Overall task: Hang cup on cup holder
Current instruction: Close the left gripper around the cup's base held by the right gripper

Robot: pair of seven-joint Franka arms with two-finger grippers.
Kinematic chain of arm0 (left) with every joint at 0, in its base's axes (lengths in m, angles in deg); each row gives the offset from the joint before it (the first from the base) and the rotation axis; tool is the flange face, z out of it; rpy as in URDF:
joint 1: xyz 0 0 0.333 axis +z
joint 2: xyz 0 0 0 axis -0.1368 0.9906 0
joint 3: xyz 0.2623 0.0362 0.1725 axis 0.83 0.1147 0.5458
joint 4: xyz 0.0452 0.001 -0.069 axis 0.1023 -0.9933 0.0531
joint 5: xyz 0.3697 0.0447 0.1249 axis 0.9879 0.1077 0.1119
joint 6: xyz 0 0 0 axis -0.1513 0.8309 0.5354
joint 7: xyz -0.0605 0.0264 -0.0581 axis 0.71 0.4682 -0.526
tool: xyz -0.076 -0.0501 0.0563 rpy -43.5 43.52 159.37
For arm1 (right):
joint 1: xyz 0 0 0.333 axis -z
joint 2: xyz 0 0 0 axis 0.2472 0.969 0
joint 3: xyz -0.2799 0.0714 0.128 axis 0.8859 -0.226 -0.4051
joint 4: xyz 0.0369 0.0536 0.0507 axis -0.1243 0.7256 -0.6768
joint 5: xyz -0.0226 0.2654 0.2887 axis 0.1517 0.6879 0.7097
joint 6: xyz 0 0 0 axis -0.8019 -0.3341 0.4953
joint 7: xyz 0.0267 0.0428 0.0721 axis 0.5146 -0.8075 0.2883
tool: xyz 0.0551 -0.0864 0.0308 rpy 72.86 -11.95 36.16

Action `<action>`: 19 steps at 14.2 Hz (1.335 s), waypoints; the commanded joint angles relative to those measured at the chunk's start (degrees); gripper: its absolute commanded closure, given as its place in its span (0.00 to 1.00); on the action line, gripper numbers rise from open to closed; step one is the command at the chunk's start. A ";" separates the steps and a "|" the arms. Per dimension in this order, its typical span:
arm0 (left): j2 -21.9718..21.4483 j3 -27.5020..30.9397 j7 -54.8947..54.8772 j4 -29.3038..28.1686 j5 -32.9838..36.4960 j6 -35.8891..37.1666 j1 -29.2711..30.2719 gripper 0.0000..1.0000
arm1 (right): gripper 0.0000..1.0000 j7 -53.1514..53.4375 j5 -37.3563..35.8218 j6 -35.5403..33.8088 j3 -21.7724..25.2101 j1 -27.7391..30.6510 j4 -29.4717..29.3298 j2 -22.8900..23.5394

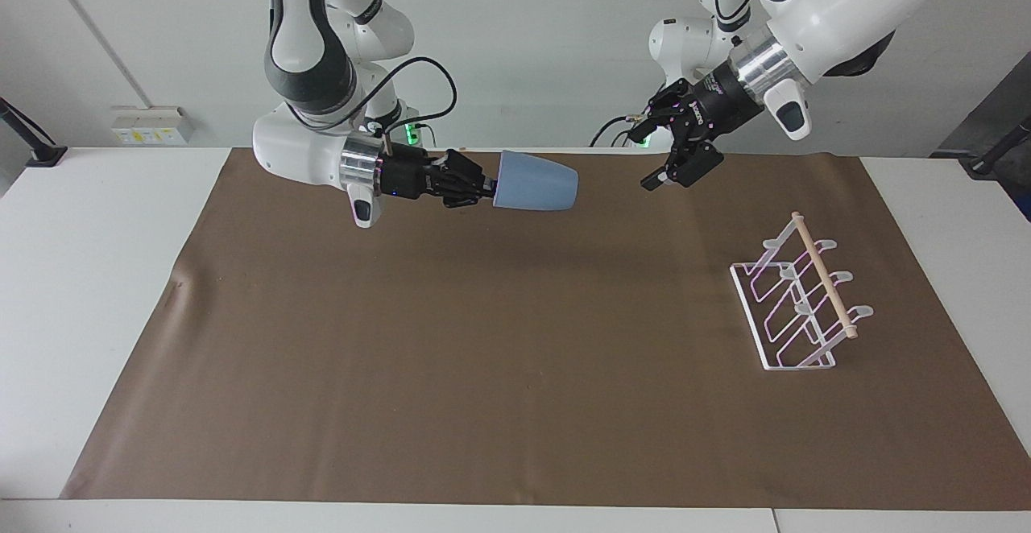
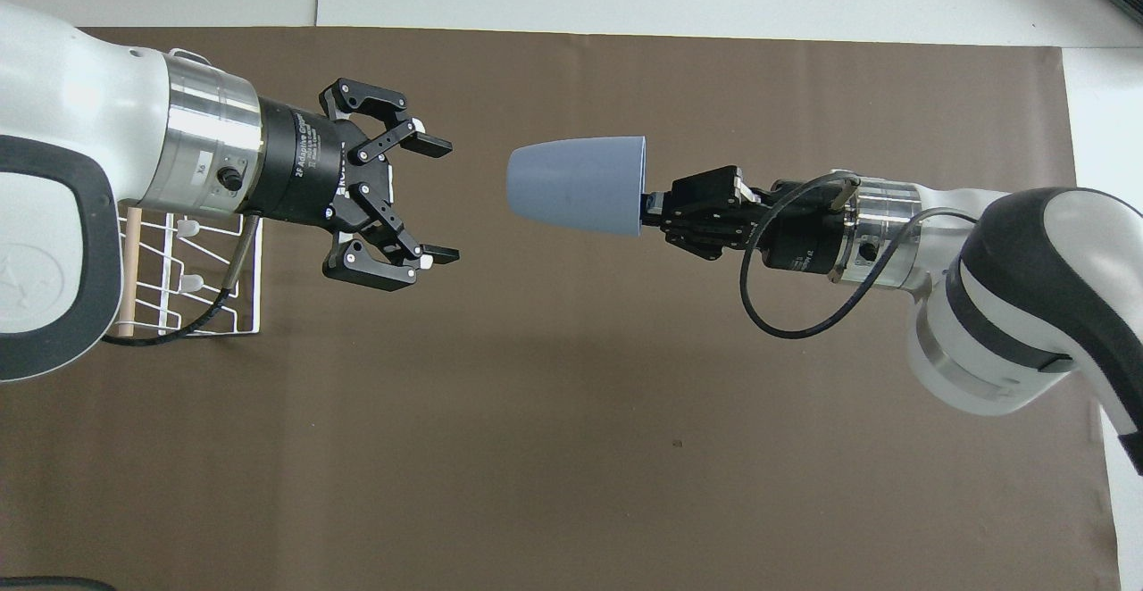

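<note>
Cup (image 1: pixel 536 181): light blue, held on its side in the air over the brown mat (image 1: pixel 483 340), base pointing at the left gripper. Right gripper (image 1: pixel 486 187): clamped on the cup's rim. Left gripper (image 2: pixel 438 200): fingers spread, empty, level with the cup at its 9 o'clock in the overhead view, apart from it. Cup holder (image 1: pixel 800 295): white wire rack standing on the mat toward the left arm's end.

Plain light-blue cup (image 1: pixel 535 182), white wire cup holder (image 1: pixel 797 303) with pale wooden dowel, brown mat (image 1: pixel 483 356).
</note>
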State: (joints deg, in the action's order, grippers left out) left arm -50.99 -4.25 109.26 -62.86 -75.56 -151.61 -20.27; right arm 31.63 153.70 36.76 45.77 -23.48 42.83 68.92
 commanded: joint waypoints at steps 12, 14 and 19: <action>3.48 -2.13 5.53 3.25 -2.47 -4.92 -4.82 0.00 | 1.00 -1.00 1.52 0.78 -0.31 -0.15 2.04 -1.85; 3.48 -2.14 5.79 3.25 -2.47 -5.62 -5.26 0.00 | 1.00 -0.91 1.52 0.87 -0.31 -0.15 2.04 -1.85; 3.48 -2.05 6.85 3.24 -2.38 -7.03 -6.84 0.00 | 1.00 -0.91 1.43 0.87 -0.31 -0.15 2.04 -1.85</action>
State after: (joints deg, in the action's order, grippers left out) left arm -47.91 -6.67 114.39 -60.61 -77.24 -158.80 -25.82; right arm 31.55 153.70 36.65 45.77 -23.83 43.77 68.03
